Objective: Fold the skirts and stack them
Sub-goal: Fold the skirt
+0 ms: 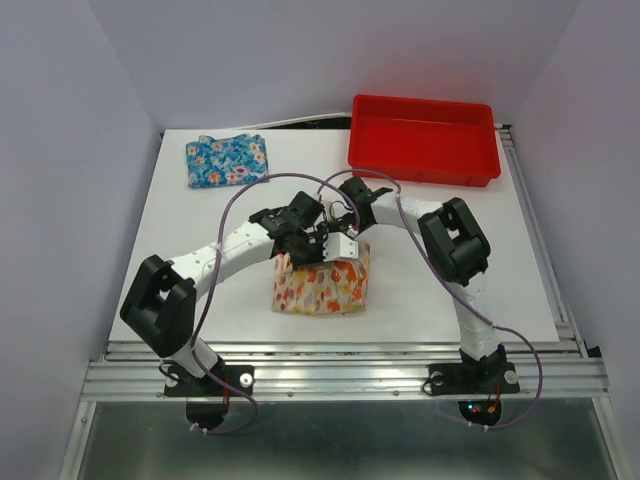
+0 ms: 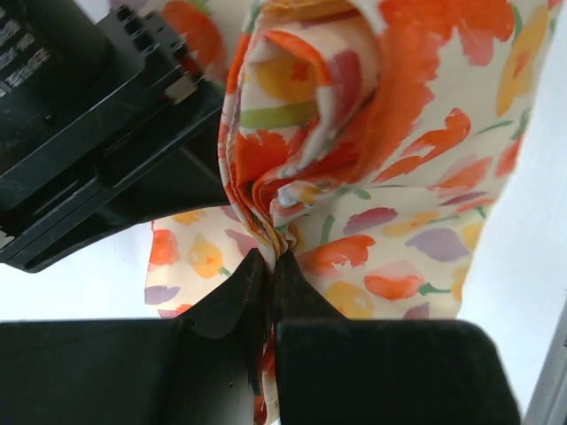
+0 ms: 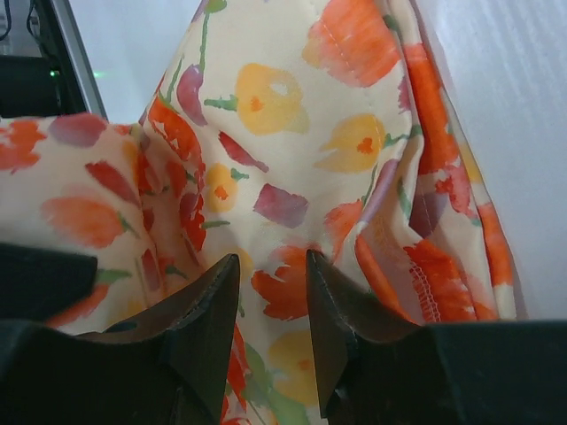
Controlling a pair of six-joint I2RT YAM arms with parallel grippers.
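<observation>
At the near edge, two arms are bolted to an aluminium rail [image 1: 340, 375], left and right of centre. Just beyond it, one cream-yellow skirt [image 1: 335, 290] with orange and red flowers is found on the white tabletop [image 1: 420, 300], close to the near edge and about midway across. White surface is seen to its left and right. Both arms are bent inward over this skirt, and their wrists are crowded together above its far edge.

The left gripper [image 2: 270, 258] is closed tightly on a bunched fold of the cream-yellow skirt, with the cloth gathered into a rounded puff just beyond the fingertips. The right gripper [image 3: 270, 266] is held part-way open against the same skirt. A narrow gap is left between its jaws, and flat cloth is seen through it.

Farther back, one blue skirt [image 1: 227, 160] with multicoloured flowers is laid flat at the far left corner, near both edges and well apart from the arms. One red tray [image 1: 420, 172] is set at the far right, along the far edge. Two skirts are counted in all, and both lie outside the tray.
</observation>
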